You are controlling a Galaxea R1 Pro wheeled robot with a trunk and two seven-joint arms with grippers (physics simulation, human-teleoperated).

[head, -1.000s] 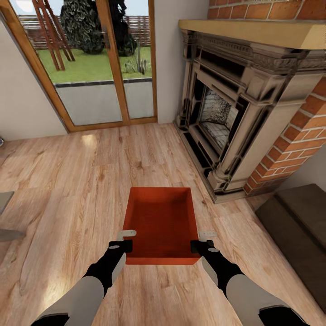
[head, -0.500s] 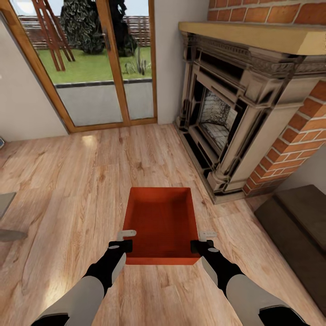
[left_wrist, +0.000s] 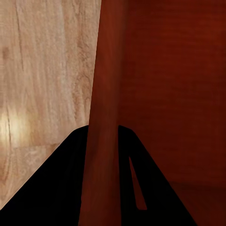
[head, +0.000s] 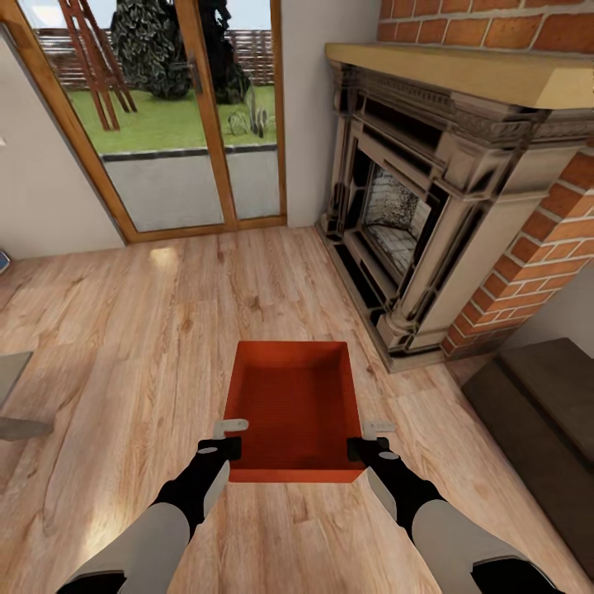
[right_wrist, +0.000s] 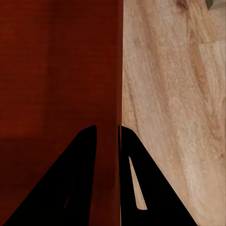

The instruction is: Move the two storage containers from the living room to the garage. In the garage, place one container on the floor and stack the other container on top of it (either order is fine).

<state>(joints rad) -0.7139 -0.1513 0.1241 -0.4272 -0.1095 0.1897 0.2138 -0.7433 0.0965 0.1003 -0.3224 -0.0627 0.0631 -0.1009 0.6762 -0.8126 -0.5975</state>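
Between the two arms, low in the head view, a shallow red-orange rectangular storage container [head: 294, 408] with thin plain walls and no lid hangs above the light wood-plank floor [head: 140, 330] of the living room, with a brick-and-stone fireplace [head: 429, 214] off to the right and a glazed wooden door [head: 190, 115] ahead. The left gripper [head: 224, 445] pinches the container's left long wall near the corner closest to the robot, and the right gripper [head: 367, 445] pinches the right long wall at the matching spot. In the left wrist view the dark fingers [left_wrist: 56, 188] straddle the thin red wall [left_wrist: 101, 141], one on each face, closed down to the wall's thickness; the right wrist view shows the right gripper's fingers [right_wrist: 70, 188] clamped on its wall [right_wrist: 109, 150] the same way.

The container looks empty, and I judge it light and fairly rigid, so a pinch on each side wall should carry it. The walls are smooth and thin, though, so the hold probably depends on friction alone and may slip if the base jolts or the arms drift apart. Both grips sit at the near end, which leaves the far end cantilevered; a hold nearer the middle of each long wall would likely balance better. Only one container shows, and it remains in the living room, not yet in the garage.
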